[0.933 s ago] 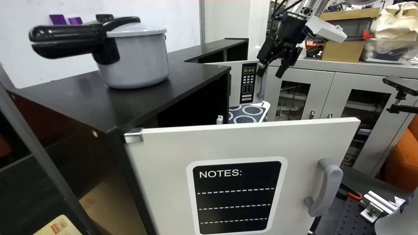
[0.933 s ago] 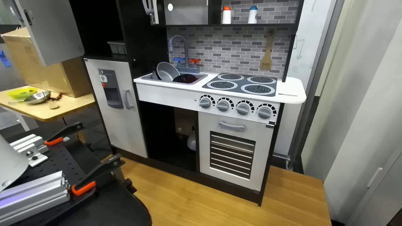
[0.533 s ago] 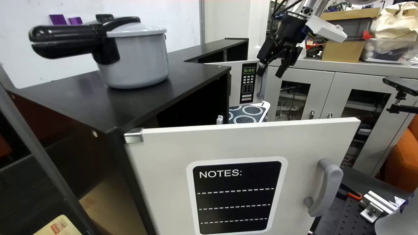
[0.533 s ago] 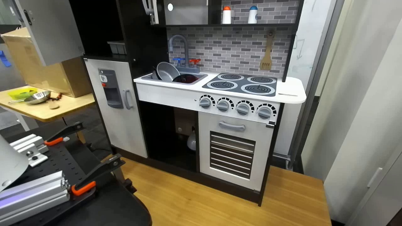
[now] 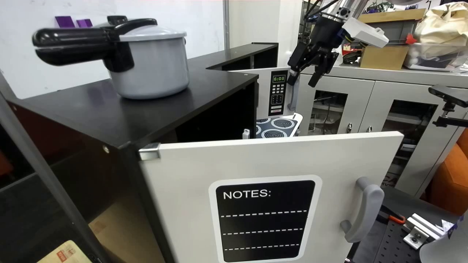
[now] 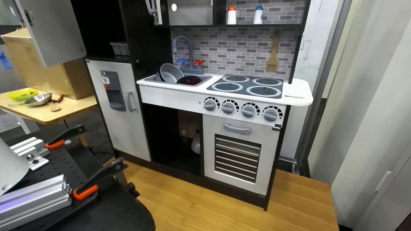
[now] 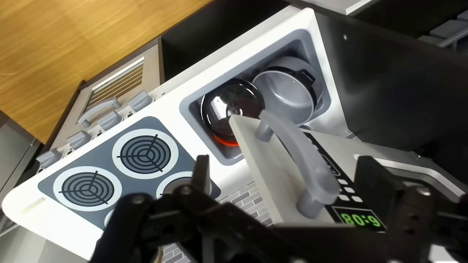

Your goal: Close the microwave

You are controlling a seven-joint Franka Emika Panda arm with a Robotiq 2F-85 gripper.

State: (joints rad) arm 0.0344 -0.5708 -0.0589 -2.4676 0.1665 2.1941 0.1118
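The white microwave door (image 5: 264,93) stands open, with a black control panel (image 5: 278,93) showing green digits. Its grey handle (image 5: 294,95) is near the free edge. In the wrist view the door (image 7: 272,179) and handle (image 7: 292,146) lie between my spread fingers, with one finger (image 7: 371,179) over the panel side. My gripper (image 5: 302,81) is open at the door's upper free corner; it also shows in the wrist view (image 7: 284,160). Whether a finger touches the handle cannot be told. In an exterior view only the door's edge (image 6: 159,12) and handle show; the gripper is out of view there.
Below are the sink (image 7: 190,106) with a pot (image 7: 287,91) and black lid (image 7: 234,106), and the stovetop (image 7: 146,186). A large white door marked NOTES (image 5: 270,160) stands open nearby. A grey pot (image 5: 150,65) sits on the black cabinet top (image 5: 219,78).
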